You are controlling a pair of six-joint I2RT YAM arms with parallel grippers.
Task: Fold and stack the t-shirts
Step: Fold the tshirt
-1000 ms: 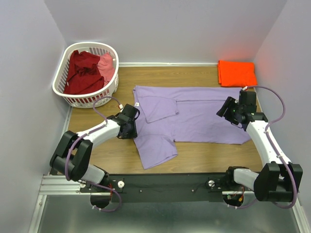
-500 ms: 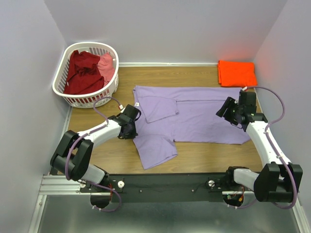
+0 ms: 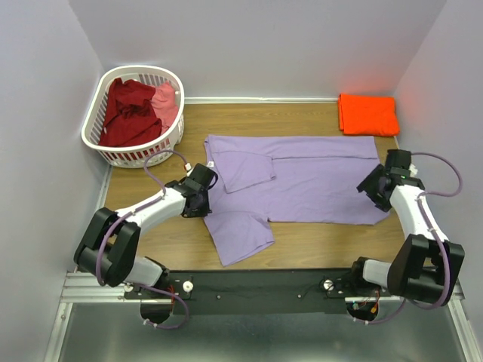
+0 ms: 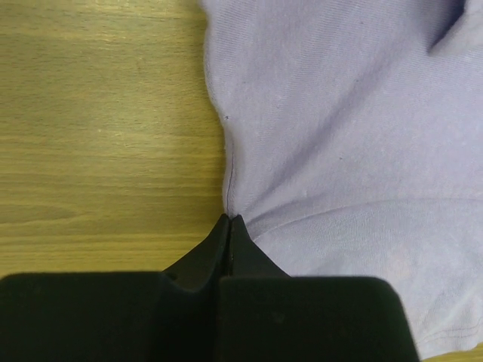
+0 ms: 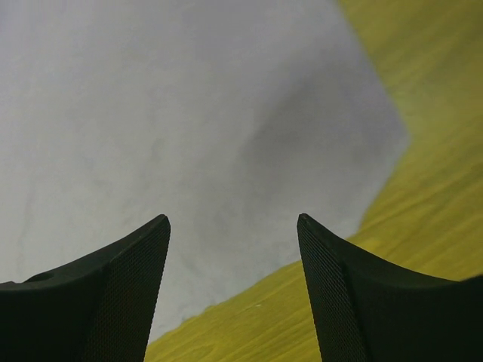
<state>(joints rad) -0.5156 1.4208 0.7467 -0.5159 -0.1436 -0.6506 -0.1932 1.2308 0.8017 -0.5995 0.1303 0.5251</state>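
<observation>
Right arm has swung outward and toward the near edge since a second ago, and the right gripper [image 5: 232, 219] now sits over the right-hand near corner of the purple shirt [image 3: 317, 177], where before it hovered further in over the cloth. Its fingers stand wide apart, nothing between them. In the wrist view the corner of the purple cloth and a strip of bare table [image 3: 317, 241] show through the gap. Whether the fingertips touch the cloth, I cannot tell.

Over on the other side, the left gripper [image 4: 229, 224] has barely shifted along the shirt's left edge, but it has closed. The fingers are pressed tight together, pinching the edge of the purple shirt. Creases fan out from the tips across the cloth, and the seam runs straight into the pinch. Wood grain lies to the left of that edge.

The purple shirt is spread flat across the middle of the table, its long side running left to right. One sleeve is folded in over the body near the left end. The other sleeve sticks out toward the near edge, just beside the left gripper.

At the far right corner, an orange shirt [image 3: 367, 114] lies folded into a neat rectangle, close to the purple one's far edge. At the far left stands a white basket [image 3: 94, 113], well apart from the orange shirt. Inside it a dark red shirt [image 3: 128, 109] is bunched up, with a pink shirt [image 3: 166, 102] tucked against its right side.
</observation>
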